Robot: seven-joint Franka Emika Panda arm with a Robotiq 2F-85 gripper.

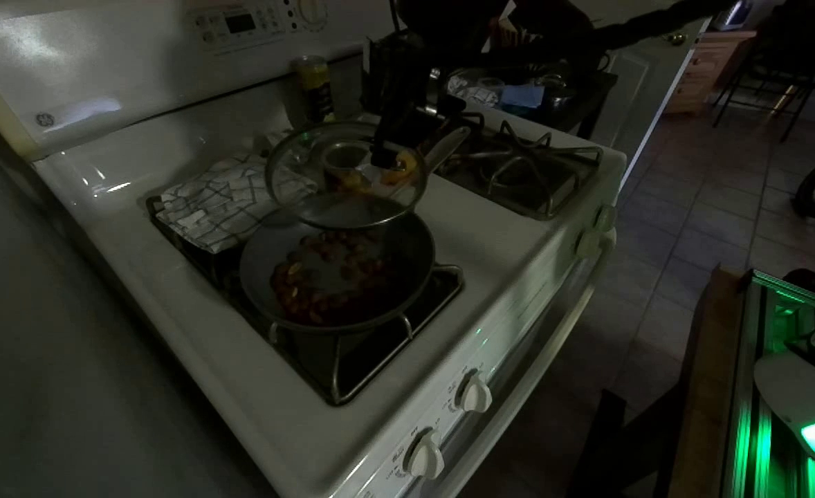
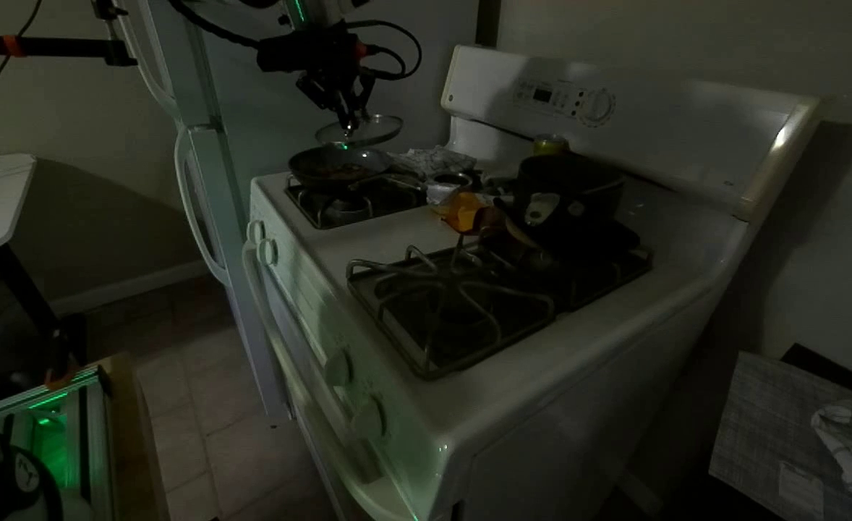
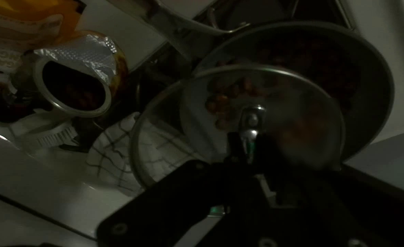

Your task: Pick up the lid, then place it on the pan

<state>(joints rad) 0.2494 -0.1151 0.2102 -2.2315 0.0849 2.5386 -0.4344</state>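
Note:
My gripper [image 3: 247,147] is shut on the metal knob of the see-through glass lid [image 3: 219,120] and holds it in the air. The lid also shows in both exterior views [image 1: 352,200] [image 2: 381,129], and the gripper is above it [image 1: 385,155] [image 2: 350,121]. The dark, shallow pan [image 1: 411,256] sits on the front burner grate with reddish-brown food in it. It shows too in an exterior view [image 2: 303,170] and the wrist view [image 3: 377,99]. The lid hangs above the pan, apart from it, overlapping part of it and offset toward the checked cloth.
The checked cloth [image 1: 224,200] lies behind the pan. The pan's handle [image 1: 449,146] points across the stove. An open can with foil [image 3: 82,85], an orange bag [image 2: 463,213] and a taller dark pot [image 2: 571,181] stand nearby. A yellow container [image 1: 314,86] stands at the back.

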